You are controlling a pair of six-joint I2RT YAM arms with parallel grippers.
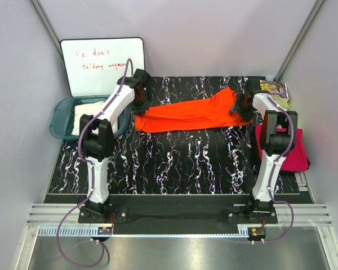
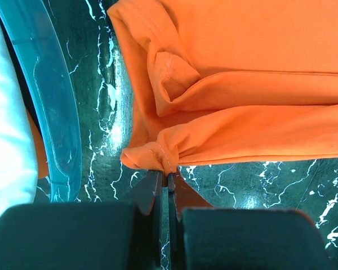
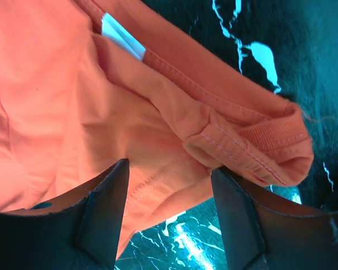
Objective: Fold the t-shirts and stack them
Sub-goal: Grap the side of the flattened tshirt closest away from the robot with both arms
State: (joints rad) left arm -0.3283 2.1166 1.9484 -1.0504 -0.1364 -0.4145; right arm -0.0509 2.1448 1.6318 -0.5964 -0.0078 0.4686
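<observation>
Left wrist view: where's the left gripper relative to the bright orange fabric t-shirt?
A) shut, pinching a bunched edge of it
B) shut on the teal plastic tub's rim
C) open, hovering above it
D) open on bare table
A: the left gripper has its jaws pressed together on a gathered edge of the bright orange fabric t-shirt.

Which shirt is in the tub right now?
The cream-white shirt, in the teal tub. The orange shirt lies on the table; the magenta shirt sits at the right edge.
</observation>
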